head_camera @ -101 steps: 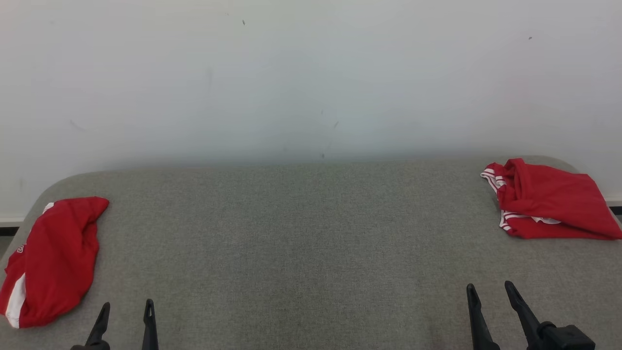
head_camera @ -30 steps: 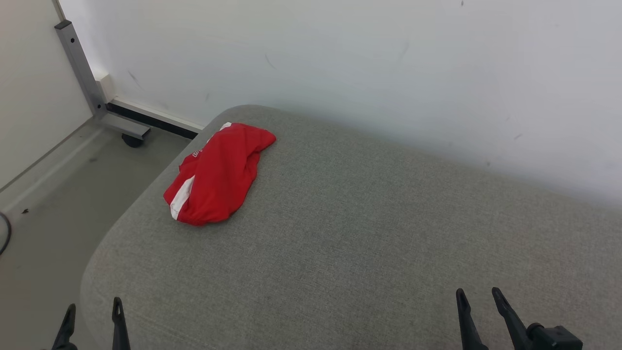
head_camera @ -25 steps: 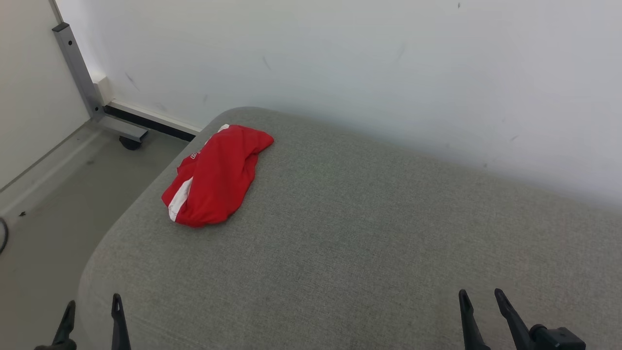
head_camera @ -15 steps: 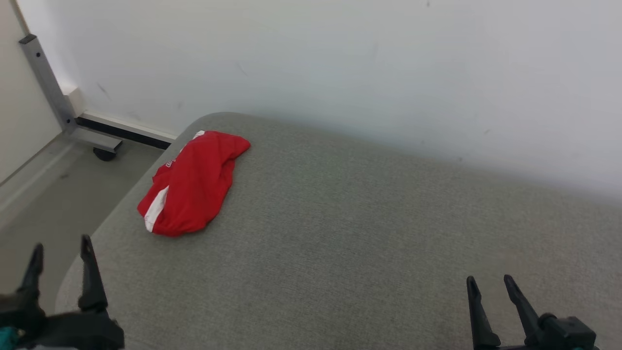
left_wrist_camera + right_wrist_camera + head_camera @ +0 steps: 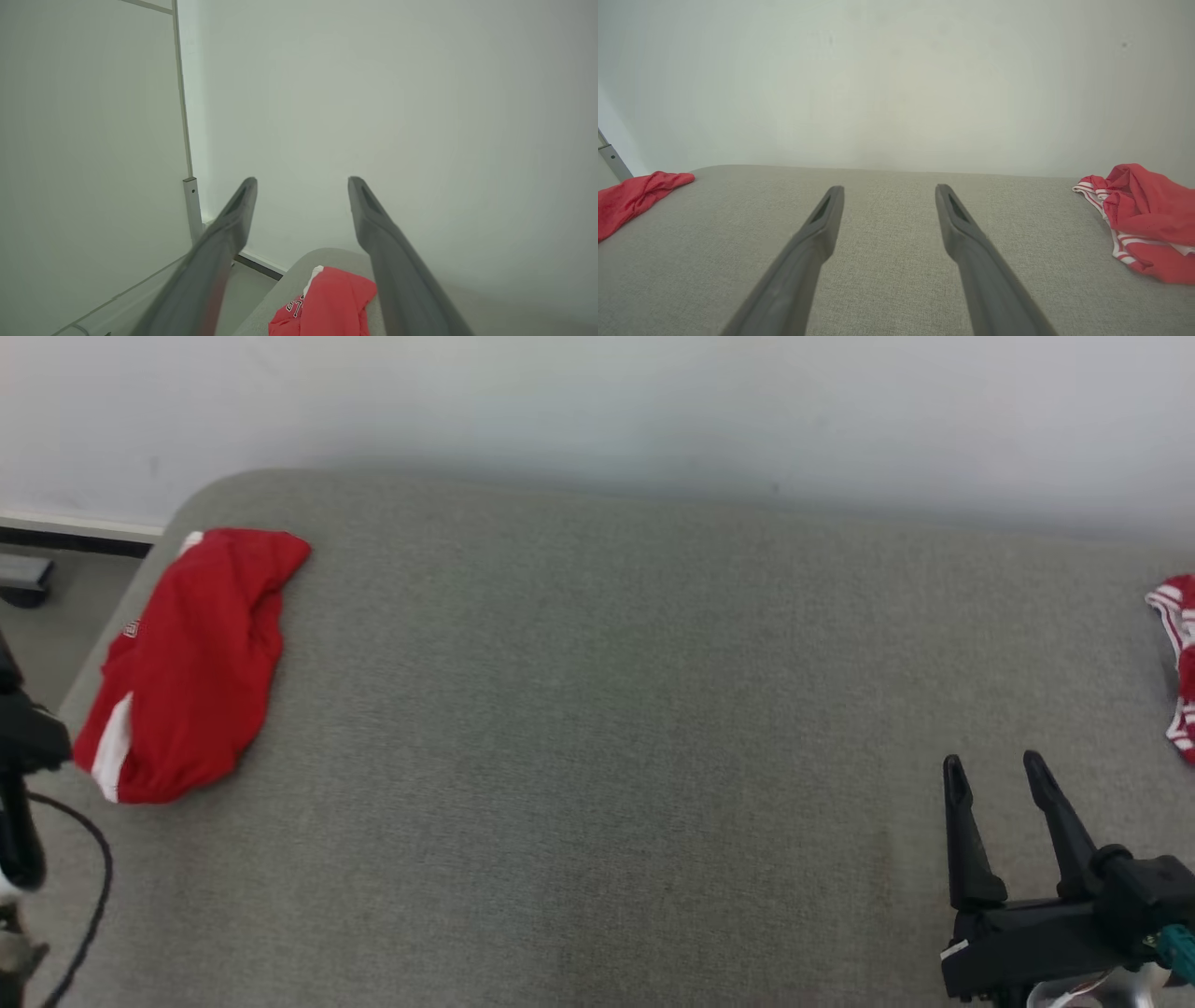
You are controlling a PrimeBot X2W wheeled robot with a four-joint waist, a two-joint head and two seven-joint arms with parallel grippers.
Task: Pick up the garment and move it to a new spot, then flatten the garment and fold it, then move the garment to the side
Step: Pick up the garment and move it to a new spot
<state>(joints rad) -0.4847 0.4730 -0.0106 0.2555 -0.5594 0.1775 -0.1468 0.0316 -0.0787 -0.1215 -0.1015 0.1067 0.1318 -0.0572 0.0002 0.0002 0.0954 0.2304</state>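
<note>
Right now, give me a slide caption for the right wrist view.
Open right pincer over grey table; red garment left, striped red garment right.

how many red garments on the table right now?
2. One red garment lies bunched at the left end of the table, near the far corner. The striped red garment lies at the right end, cut off by the frame edge in the head view. No sign of others hidden.

Left arm (image 5: 19, 747) risen, fingers (image 5: 383, 242) now aimed over garment (image 5: 191, 663).
</note>
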